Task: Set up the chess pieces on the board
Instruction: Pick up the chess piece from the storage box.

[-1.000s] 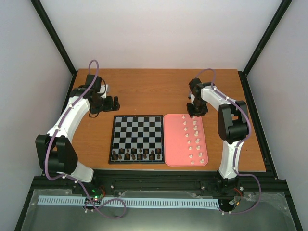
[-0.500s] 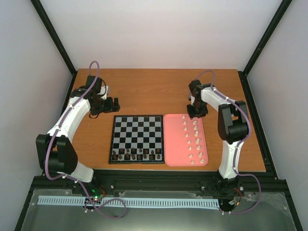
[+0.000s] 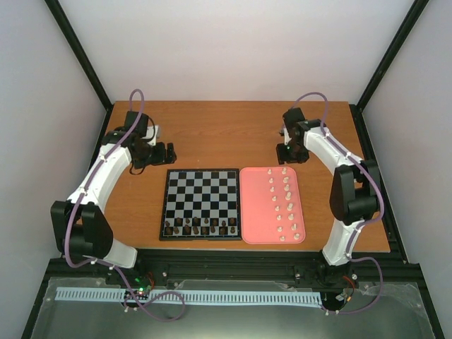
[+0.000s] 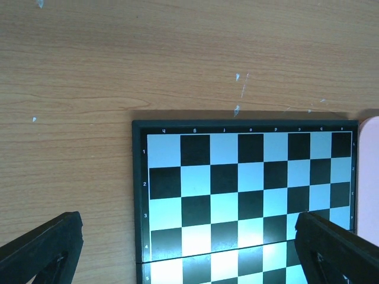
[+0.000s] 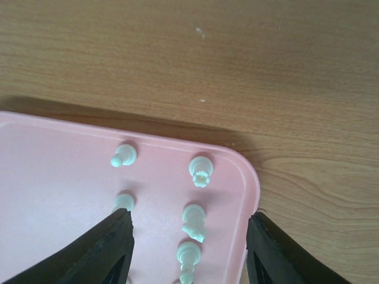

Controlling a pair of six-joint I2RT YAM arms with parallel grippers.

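The board (image 3: 201, 192) lies mid-table with dark pieces (image 3: 201, 226) along its near rows. The white chess pieces (image 3: 286, 205) stand in two columns on the pink tray (image 3: 256, 212) to its right. My right gripper (image 3: 285, 152) hovers open just past the tray's far right corner. In the right wrist view its fingers (image 5: 118, 239) straddle a knight (image 5: 194, 220), apart from it. A rook (image 5: 201, 170) and a pawn (image 5: 123, 156) stand beyond the knight. My left gripper (image 3: 169, 150) is open and empty over the board's far left corner (image 4: 142, 127).
Bare wooden table (image 3: 219, 134) stretches behind the board and tray. In the left wrist view the tray's edge (image 4: 373, 177) shows just right of the board (image 4: 249, 177). Black frame posts stand at both back corners.
My right gripper has drawn back from the tray's far end and its jaws have widened. The white piece in the tray's far right corner now stands uncovered. The left arm barely moved.
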